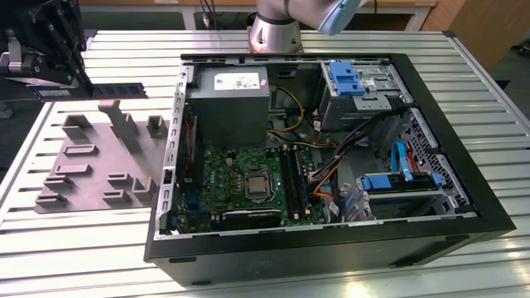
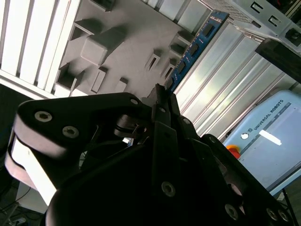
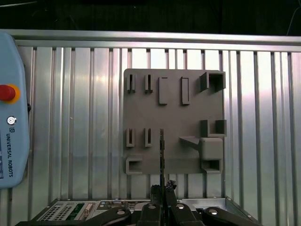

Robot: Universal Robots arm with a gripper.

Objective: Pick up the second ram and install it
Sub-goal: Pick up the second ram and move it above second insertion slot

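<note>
**benchrat:** What's the arm got hold of, and how many parts are out?

**me:** Just one stick. From my remote seat, the black gripper (image 1: 76, 87) is clamped tight on the second ram (image 1: 116, 92), a long, thin, dark blue-green memory stick with small black chips. It's held level in the air at the exterior view's far left, above the one flat grey plastic fixture plate (image 1: 99, 164) and not touching it. In the second wrist view the stick (image 2: 197, 44) pokes out past the fingertips. In the first wrist view I get it edge-on (image 3: 161, 150), a thin line over the plate.

**benchrat:** And the PC?

**me:** One open black tower case (image 1: 331, 248) lies on its side on the ribbed aluminium table (image 1: 83, 248), on the exterior view's right of the plate and well apart from the stick. Inside I count:
- one green motherboard (image 1: 223, 174)
- one grey power supply box (image 1: 228, 105)
- two bright blue plastic drive brackets, one far (image 1: 344, 77) and one near-right (image 1: 398, 182)

I can't tell if the long black memory slots (image 1: 294, 180) hold anything. One light-blue teach pendant (image 3: 11, 117) with one red button (image 3: 5, 92) sits on the table too.
</note>
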